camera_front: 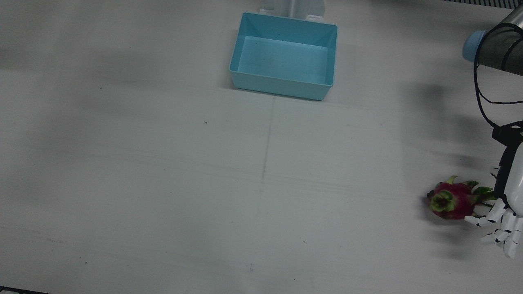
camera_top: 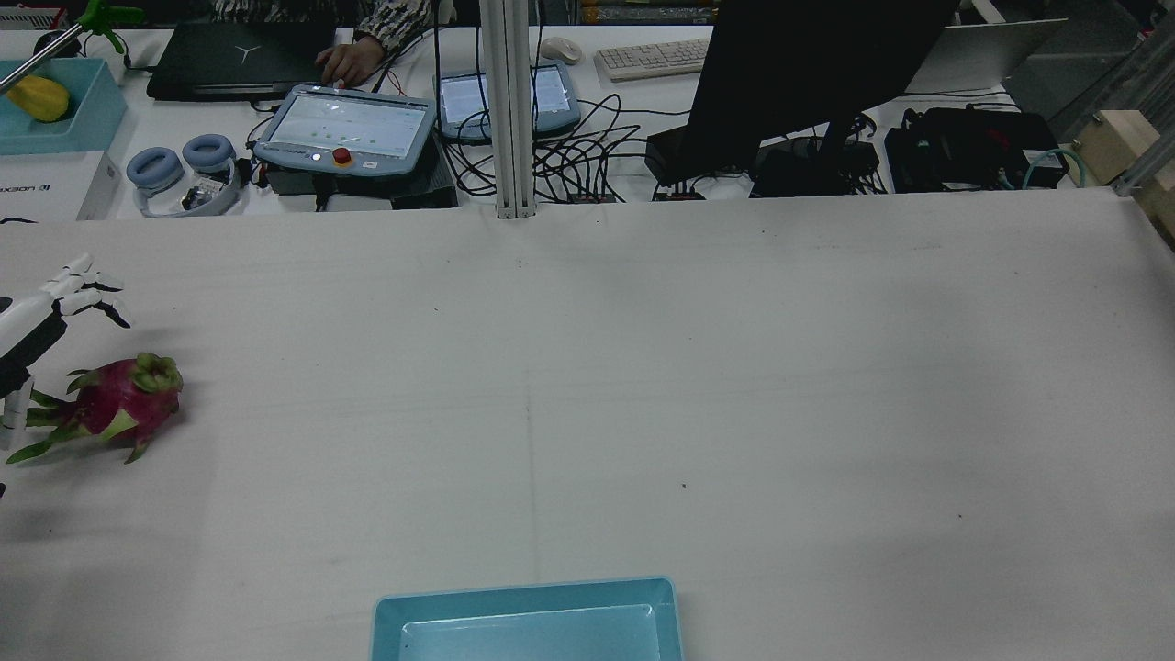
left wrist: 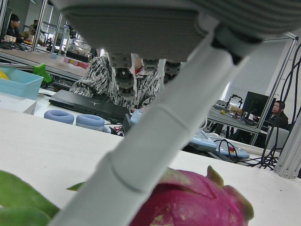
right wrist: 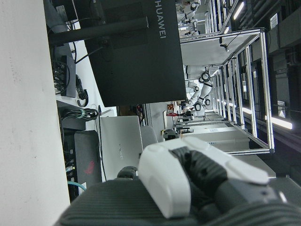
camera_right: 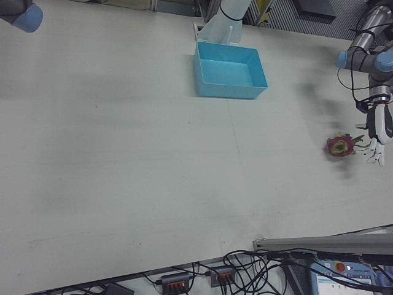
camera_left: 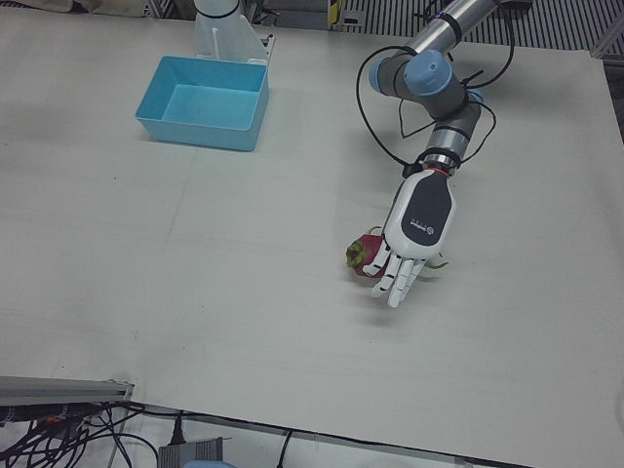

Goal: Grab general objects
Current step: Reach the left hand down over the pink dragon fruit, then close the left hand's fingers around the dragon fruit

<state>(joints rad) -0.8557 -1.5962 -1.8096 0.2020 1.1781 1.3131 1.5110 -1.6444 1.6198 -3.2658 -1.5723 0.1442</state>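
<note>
A pink dragon fruit (camera_front: 451, 201) with green scales lies on the white table near the edge on the robot's left side, also seen as the dragon fruit (camera_top: 119, 404) in the rear view. My left hand (camera_front: 508, 204) hovers right beside and partly over it, open, fingers (camera_left: 395, 283) spread and pointing nearly level past the fruit (camera_left: 364, 255). In the left hand view a white finger (left wrist: 155, 141) crosses in front of the fruit (left wrist: 197, 202), which it does not grip. My right hand (right wrist: 188, 174) shows only as a white and black part in its own view; its pose is unclear.
An empty light-blue bin (camera_front: 282, 86) stands at the robot's side of the table, near the middle. Beyond the far table edge is a desk with teach pendants (camera_top: 344, 124), headphones (camera_top: 179, 165), cables, a dark monitor (camera_top: 808, 73) and a person's hand (camera_top: 344, 62).
</note>
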